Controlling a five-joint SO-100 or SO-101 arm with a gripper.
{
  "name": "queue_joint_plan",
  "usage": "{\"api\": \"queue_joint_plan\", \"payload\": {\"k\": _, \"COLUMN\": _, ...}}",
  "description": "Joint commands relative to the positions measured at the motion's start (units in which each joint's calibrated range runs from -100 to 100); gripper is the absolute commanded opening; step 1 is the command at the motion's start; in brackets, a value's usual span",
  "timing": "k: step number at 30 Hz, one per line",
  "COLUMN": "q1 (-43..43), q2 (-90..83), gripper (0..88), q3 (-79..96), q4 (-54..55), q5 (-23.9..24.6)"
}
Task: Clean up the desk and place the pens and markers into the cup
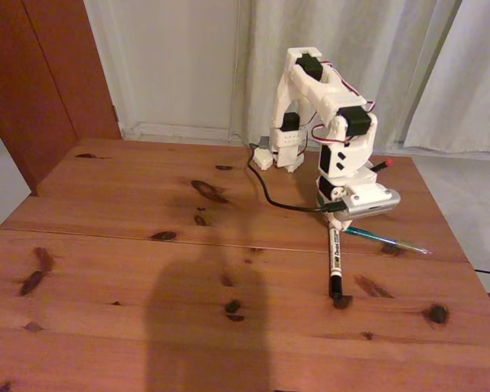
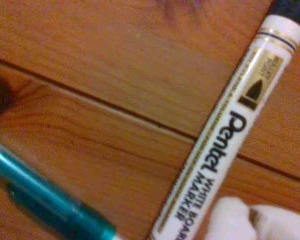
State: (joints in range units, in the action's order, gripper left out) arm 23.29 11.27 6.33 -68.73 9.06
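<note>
Fixed view: the white Pentel whiteboard marker (image 1: pixel 336 260) lies on the reddish-brown pine desk (image 1: pixel 131 269), right of centre, its long axis running toward the camera and crossing the seam in the tabletop. Its black cap points at the near edge and rests just beside a dark knot; its far end disappears under the arm's head. The slim teal-green pen (image 1: pixel 385 239) lies just to the right of the marker, angled down toward the right edge, its near tip clear and pale. A thin black pen with a red end (image 1: pixel 381 165) shows behind the arm, mostly hidden by it.

Wrist view: the marker (image 2: pixel 225 140) runs diagonally from lower centre to the upper right corner, white barrel with gold banding, black lettering and a dark cap at the top. The teal pen (image 2: pixel 45 197) crosses the lower left corner, blurred, with a translucent green barrel. The seam of the desk (image 2: pixel 100 60) passes under the marker only.

The white 3D-printed arm (image 1: pixel 322 114) stands at the far side of the desk, elbow raised high and forearm folded steeply down, so that the gripper (image 1: pixel 336 214) hangs directly over the far end of the marker. A silver camera body sits at the wrist and a black cable trails back to the base. A white fingertip (image 2: pixel 232 220) appears close beside the marker barrel at the lower edge of the wrist view; the jaws are shut, but whether they touch the marker cannot be told
</note>
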Motion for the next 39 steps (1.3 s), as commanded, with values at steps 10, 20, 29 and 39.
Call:
{"api": "queue_joint_plan", "payload": {"k": 10, "q1": 0.6, "q2": -0.3, "gripper": 1.2, "q3": -2.6, "q4": 4.0, "q5": 5.7}}
{"api": "queue_joint_plan", "payload": {"k": 20, "q1": 0.6, "q2": -0.1, "gripper": 6.8, "q3": -2.5, "q4": 4.0, "q5": 6.2}}
{"api": "queue_joint_plan", "payload": {"k": 29, "q1": 0.4, "q2": 2.8, "gripper": 12.6, "q3": -2.4, "q4": 4.0, "q5": 6.2}}
{"api": "queue_joint_plan", "payload": {"k": 39, "q1": 0.2, "q2": 5.5, "gripper": 12.3, "q3": -0.6, "q4": 8.4, "q5": 5.8}}
